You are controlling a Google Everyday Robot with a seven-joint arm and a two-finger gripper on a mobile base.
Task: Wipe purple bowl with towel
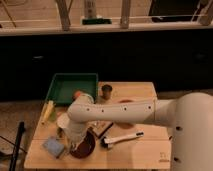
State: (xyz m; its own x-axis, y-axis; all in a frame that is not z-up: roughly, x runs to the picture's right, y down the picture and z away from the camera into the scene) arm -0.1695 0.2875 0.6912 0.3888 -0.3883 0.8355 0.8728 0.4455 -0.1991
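Observation:
The purple bowl (84, 148), dark reddish-brown and glossy, sits near the front left of the wooden table (145, 150). My white arm reaches in from the right and bends down at its elbow. The gripper (75, 142) hangs over the bowl's left rim, partly covering it. No towel shows clearly at the gripper, and the wrist hides what is under it. A pale blue-grey square pad (52, 146) lies just left of the bowl; I cannot tell whether this is the towel.
A green tray (60, 87) stands at the back left with an orange object (78, 94) by its corner. A dark cup (106, 90), a white dish (63, 120), a yellow item (47, 111), a white-handled brush (122, 138) and a reddish dish (126, 101) share the table.

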